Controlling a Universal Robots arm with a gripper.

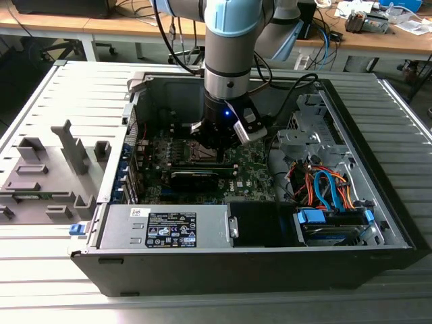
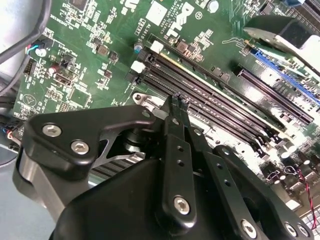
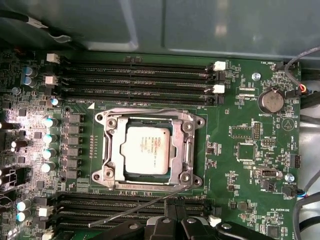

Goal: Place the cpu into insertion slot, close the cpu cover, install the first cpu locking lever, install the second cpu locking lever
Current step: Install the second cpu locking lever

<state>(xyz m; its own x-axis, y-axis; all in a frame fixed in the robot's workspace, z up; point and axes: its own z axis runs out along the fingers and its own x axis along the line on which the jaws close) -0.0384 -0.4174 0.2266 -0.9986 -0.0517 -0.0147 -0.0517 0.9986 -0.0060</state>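
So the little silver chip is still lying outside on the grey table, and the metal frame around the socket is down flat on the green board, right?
Not quite. The cpu is not on the table: the first wrist view shows it already seated in the socket on the green motherboard, showing through the window of the cpu cover. The cover does lie flat around it, as you said.

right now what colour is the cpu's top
Dull silver-grey; the cpu shows best in the first wrist view.
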